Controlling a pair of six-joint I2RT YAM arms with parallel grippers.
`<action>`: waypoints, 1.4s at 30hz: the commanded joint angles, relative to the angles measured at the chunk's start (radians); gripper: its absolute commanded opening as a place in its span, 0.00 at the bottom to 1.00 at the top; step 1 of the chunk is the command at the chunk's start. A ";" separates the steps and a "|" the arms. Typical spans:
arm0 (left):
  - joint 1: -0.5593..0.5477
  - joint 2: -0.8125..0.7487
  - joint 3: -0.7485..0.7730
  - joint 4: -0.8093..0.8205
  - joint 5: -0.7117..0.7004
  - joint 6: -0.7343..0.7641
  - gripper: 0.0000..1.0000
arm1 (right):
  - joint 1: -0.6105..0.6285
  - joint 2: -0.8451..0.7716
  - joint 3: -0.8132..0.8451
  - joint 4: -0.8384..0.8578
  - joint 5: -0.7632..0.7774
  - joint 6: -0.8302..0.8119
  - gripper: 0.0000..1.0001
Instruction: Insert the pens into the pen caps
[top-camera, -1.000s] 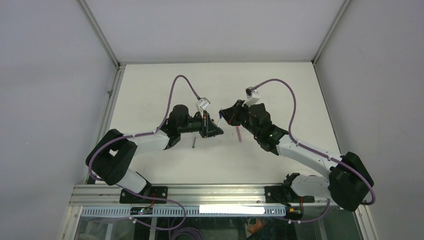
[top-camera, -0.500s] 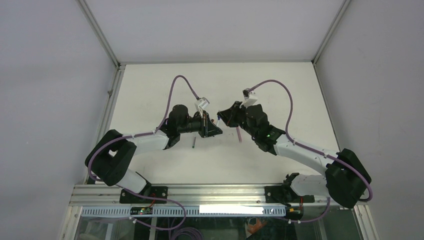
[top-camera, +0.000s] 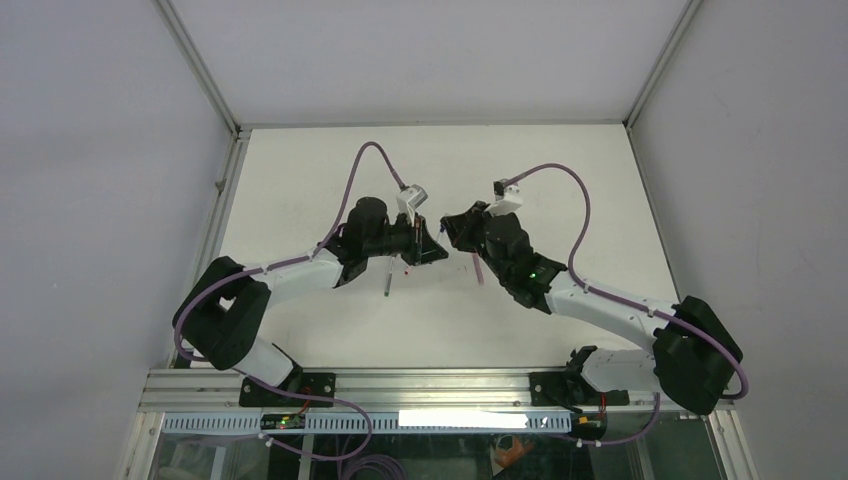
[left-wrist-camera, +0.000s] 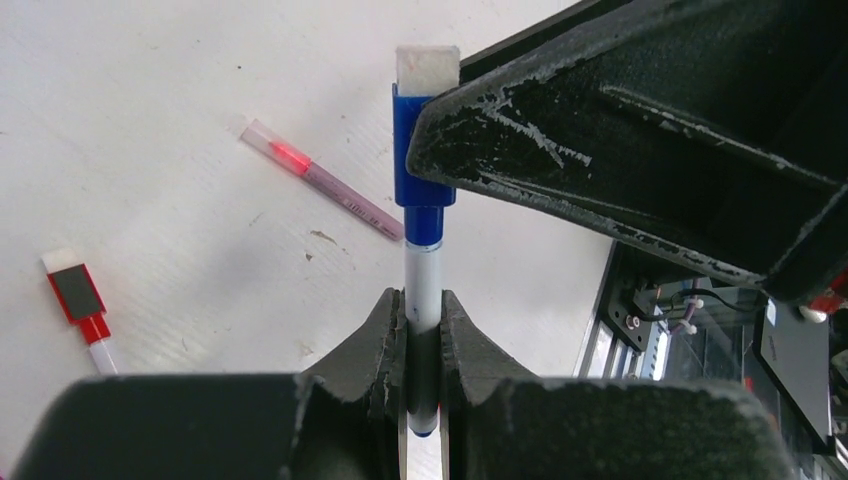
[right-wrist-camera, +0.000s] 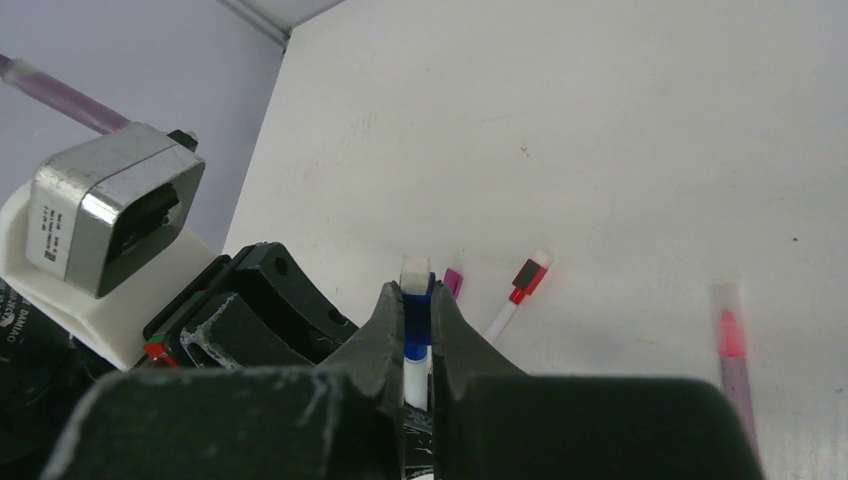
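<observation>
**White desk boxed in by grey walls**

The desk (top-camera: 300, 170) is a flat white sheet with a few small dark specks (left-wrist-camera: 320, 237). Pale grey walls (top-camera: 100, 160) rise from its left, far and right sides. A metal post (top-camera: 200, 65) runs up from its far left corner, and another post (top-camera: 660, 60) from its far right corner. A silver rail (top-camera: 430, 383) lies along its near edge. Just below that is a perforated strip (top-camera: 200, 424) with a bright white bar (top-camera: 463, 419).

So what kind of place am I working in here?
Probably a lab robot cell: a white table, plain grey panel walls in aluminium framing, with the left arm and right arm bolted to a metal rail.
</observation>
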 joint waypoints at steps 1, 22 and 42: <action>0.019 0.011 0.157 0.075 -0.114 0.009 0.00 | 0.069 0.034 0.021 -0.170 0.073 0.029 0.00; 0.004 0.033 0.404 -0.325 -0.467 0.146 0.00 | 0.143 0.177 0.235 -0.553 0.106 0.061 0.00; 0.004 0.035 0.425 -0.391 -0.599 0.167 0.00 | 0.218 0.158 0.201 -0.473 0.016 0.022 0.00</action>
